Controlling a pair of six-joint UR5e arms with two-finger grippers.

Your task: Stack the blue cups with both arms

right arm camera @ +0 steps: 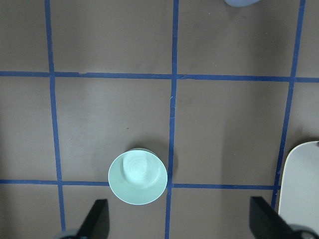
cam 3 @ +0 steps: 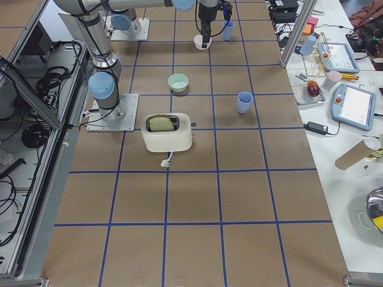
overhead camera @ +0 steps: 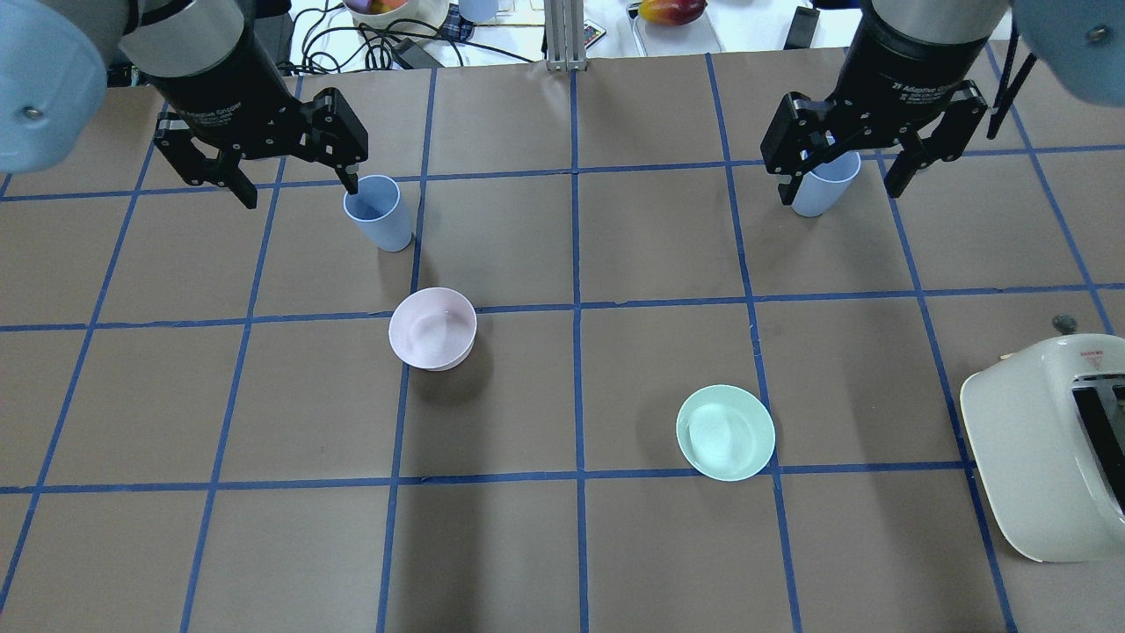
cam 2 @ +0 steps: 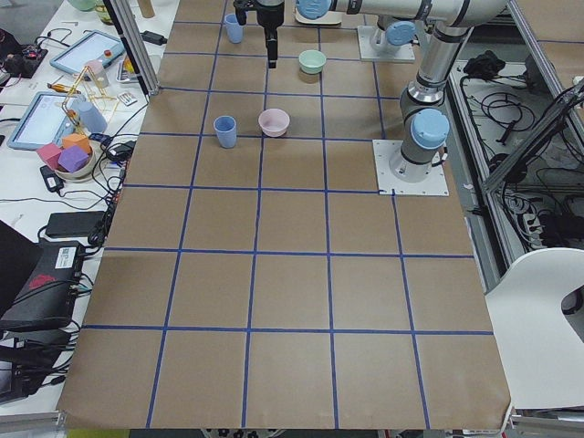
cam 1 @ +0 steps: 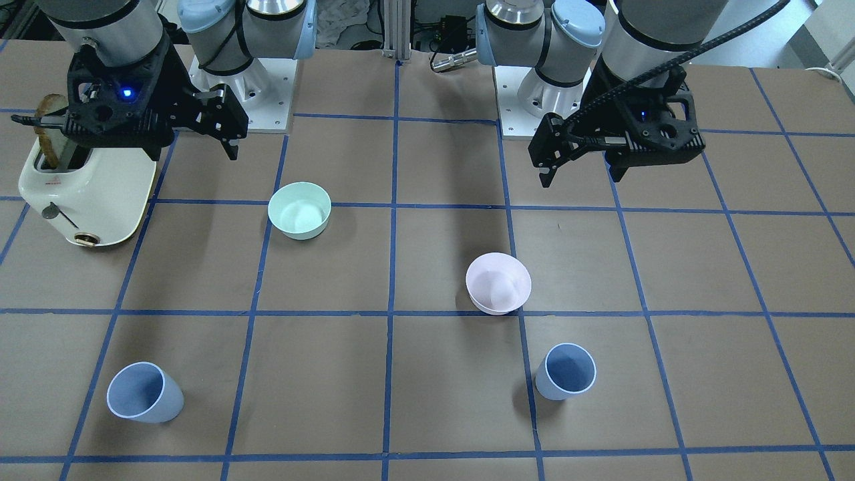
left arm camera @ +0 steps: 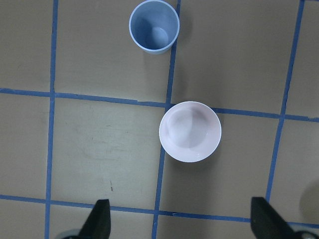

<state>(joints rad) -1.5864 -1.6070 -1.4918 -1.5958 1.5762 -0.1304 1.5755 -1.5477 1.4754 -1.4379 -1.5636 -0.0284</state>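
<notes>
Seen from overhead, the left gripper (overhead camera: 297, 192) hangs high above the brown table (overhead camera: 492, 563), its jaws spread wide with nothing between them. Next comes one blue cup (overhead camera: 380, 215), standing upright with its mouth up on the far side of the table from the robot. The pale pink bowl (overhead camera: 432, 328) sits near this cup on the robot's side, not touching it. Further right the mint-green bowl (overhead camera: 725, 432) rests closer to the robot, well apart from both cups. The other blue cup (overhead camera: 822, 189) also stands upright on the far side, well apart from the first and unstacked. The right gripper (overhead camera: 841, 193) hangs high over the table, jaws wide and empty. At the right edge lies a white toaster (overhead camera: 1046, 440) with a bread slice (cam 3: 163, 123) in its slot
</notes>
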